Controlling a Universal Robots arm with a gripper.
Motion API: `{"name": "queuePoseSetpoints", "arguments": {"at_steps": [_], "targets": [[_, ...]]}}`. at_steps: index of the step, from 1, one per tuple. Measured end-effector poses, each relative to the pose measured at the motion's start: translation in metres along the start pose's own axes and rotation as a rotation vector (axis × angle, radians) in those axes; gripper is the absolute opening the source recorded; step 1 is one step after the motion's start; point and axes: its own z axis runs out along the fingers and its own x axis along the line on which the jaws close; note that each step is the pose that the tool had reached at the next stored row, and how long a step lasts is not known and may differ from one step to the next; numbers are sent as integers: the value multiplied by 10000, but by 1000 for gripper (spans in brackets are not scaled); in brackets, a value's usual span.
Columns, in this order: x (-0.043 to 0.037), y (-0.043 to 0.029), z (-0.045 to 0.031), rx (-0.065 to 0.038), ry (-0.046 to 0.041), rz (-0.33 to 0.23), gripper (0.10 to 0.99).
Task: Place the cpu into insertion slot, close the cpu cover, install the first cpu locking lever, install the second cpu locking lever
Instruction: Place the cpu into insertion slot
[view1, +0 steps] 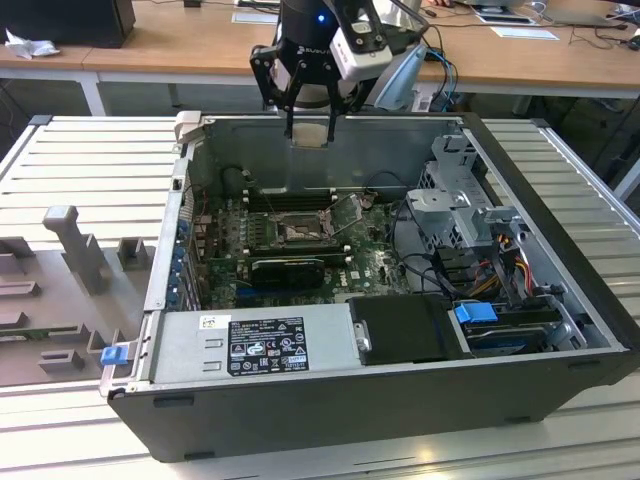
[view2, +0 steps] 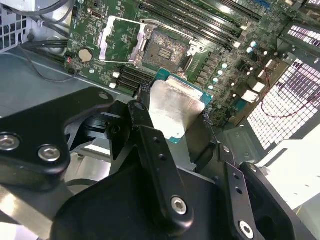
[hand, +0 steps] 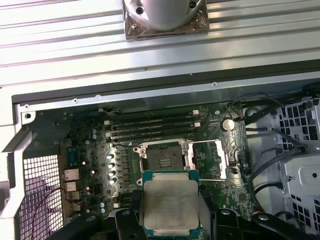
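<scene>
Gripper: closed on the cpu, gripping two opposite edges, high over the open case.
Insertion slot: bare, well below the chip.
Cpu cover: swung open just beside the slot.
Risk: a tilted or mis-turned chip could damage the slot, and the thin edge grip may slip.
Doubt: the chip's corner keying seems too small to judge.

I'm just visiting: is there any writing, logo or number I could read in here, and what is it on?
Big label on the power supply box: lines of print, too small to read.
Small white sticker beside it: unreadable.
Pale marking on the claw: cannot be made out.
The cpu, gripped in the claw: no readable print on its metal top.
Nothing can be quoted.
</scene>
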Motion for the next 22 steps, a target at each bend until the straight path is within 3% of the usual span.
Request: {"name": "queuePoseSetpoints", "arguments": {"at_steps": [7, 22], "targets": [[0, -1, 5, -16, -77, 876, 529], [0, -2, 20, -41, -192, 2154, 529]]}}
